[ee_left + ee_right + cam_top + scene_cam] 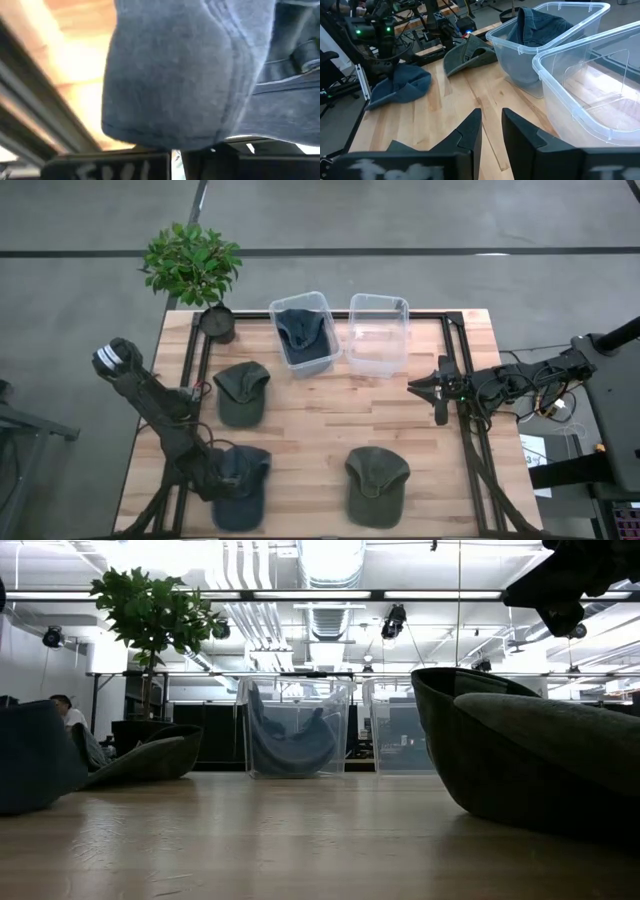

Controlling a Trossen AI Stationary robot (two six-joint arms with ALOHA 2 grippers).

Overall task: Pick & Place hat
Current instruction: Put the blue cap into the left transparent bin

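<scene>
Left tool (212,485) pinching the blue hat (243,483) at the counter's (320,425) near-left corner, fingertips buried under cloth overhead, while the right tool (491,131) hangs slightly parted beside the empty bin (378,332).

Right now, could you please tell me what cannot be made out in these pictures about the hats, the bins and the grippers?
- Left gripper: high view, its fingertips lie hidden against the dark blue cap; left wrist view, that cap fills the picture.
- Dark blue hat inside the left clear plastic bin: crumpled, so its shape is unclear.
- Olive green cap at the near edge: low view, cut off by the right edge.
- Right gripper: holds nothing.
</scene>
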